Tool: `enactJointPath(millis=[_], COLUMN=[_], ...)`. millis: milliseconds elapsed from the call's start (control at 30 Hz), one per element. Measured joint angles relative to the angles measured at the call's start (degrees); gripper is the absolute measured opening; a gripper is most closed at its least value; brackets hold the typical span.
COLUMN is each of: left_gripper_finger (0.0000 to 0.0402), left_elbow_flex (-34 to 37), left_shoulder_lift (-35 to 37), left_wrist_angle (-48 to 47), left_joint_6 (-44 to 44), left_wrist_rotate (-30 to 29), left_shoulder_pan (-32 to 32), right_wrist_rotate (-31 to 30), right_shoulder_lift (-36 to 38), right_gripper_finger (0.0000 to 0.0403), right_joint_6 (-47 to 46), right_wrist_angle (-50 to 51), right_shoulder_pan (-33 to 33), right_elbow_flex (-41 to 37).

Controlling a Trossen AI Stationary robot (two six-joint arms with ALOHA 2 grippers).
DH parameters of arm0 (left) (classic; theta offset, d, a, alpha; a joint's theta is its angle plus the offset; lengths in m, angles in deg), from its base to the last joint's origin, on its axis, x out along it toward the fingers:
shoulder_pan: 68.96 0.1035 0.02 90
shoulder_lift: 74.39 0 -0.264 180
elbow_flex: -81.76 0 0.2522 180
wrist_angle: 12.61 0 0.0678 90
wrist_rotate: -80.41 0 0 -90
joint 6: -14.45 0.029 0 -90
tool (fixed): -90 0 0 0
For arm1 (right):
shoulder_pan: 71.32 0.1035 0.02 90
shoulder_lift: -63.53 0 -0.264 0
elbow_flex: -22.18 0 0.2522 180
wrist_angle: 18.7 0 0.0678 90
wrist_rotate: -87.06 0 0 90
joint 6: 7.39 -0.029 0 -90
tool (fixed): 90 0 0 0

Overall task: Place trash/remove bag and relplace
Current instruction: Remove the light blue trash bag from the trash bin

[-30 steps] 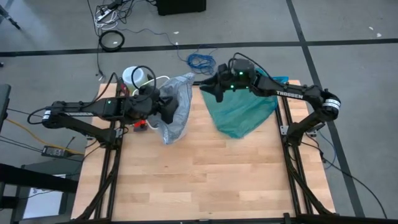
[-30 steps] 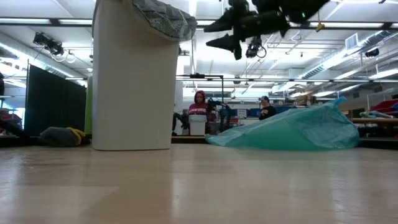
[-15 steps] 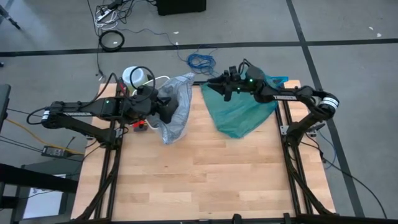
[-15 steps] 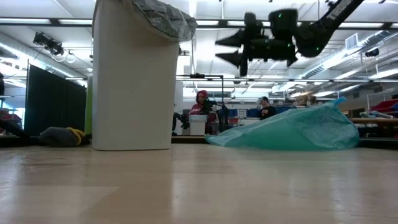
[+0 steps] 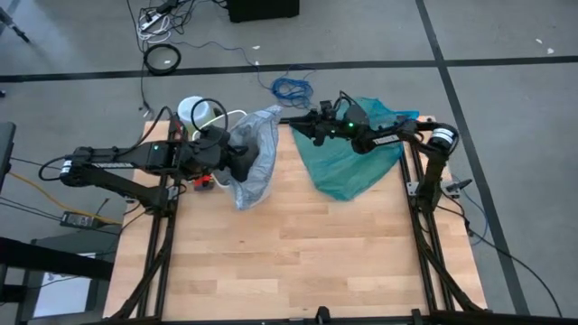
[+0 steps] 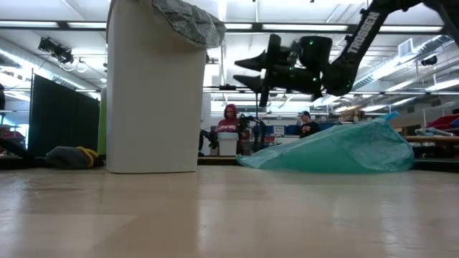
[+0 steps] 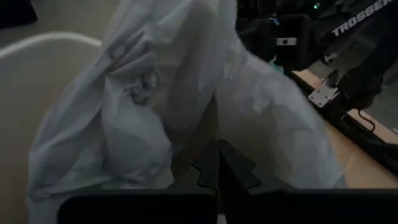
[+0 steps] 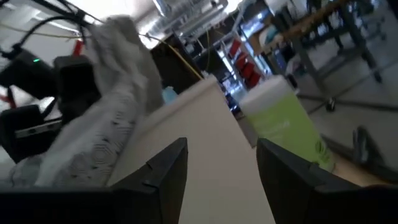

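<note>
A tall white bin (image 6: 150, 93) stands at the table's far left. The pale grey bag (image 5: 259, 149) is draped over the bin's top (image 6: 190, 21) and hangs down its side. My left gripper (image 5: 244, 161) is at the bag's left side, shut on the plastic (image 7: 186, 93). My right gripper (image 5: 293, 125) hovers open and about level above the table's far edge, between the bin and a teal-green bag (image 5: 352, 162) lying flat. In the low view it (image 6: 241, 72) points at the bin's upper part. The trash is out of view. My left gripper pinches the bag's thin plastic (image 7: 214, 146) between its two shut fingertips, coming from the table's left and slanting slightly down. The plastic bunches up around the fingers, so I cannot tell one layer from several. The bag stays draped on the bin.
The wooden table's near half (image 5: 289, 253) is bare. Cables lie on the floor beyond the far left corner. A pale green container (image 8: 280, 124) stands beyond the bin. People (image 6: 229, 129) are far behind the table.
My right gripper has come down from high above the teal-green bag and tipped from slanting somewhat downward to about level, ending a little nearer the bin. The bag, bin and left gripper have kept their places.
</note>
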Motion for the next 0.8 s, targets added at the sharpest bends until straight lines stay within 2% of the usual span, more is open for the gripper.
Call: enactJointPath(millis=[167,333,400,567,733,800], left_gripper_finger=[0.0007,0.0007,0.0007,0.0007,0.0007,0.0007], left_elbow_flex=[0.00,0.00,0.00,0.00,0.00,0.00], left_shoulder_lift=[0.00,0.00,0.00,0.00,0.00,0.00], left_wrist_angle=[-2.00,-2.76,-2.99,-3.00,-3.13,-3.18], left_joint_6=[-1.85,-1.87,-1.87,-1.86,-1.54,-0.47], left_wrist_rotate=[1.18,1.44,1.82,4.17,4.40,4.42], left_shoulder_pan=[0.00,0.00,0.00,0.00,0.00,0.00], right_wrist_rotate=[-3.17,-10.94,-12.11,-8.40,1.81,3.86], right_shoulder_lift=[-3.53,-7.06,-8.59,-11.13,-10.91,-10.22], right_gripper_finger=[0.0177,0.0170,0.0167,0.0163,0.0162,0.0161], right_joint_6=[-1.33,-3.36,-4.36,-4.46,-7.36,-8.75], right_wrist_angle=[-0.43,0.74,0.77,0.86,0.95,0.78], right_shoulder_pan=[3.69,6.55,7.23,9.37,11.03,11.96], right_elbow_flex=[2.92,7.34,10.04,17.42,21.95,22.46])
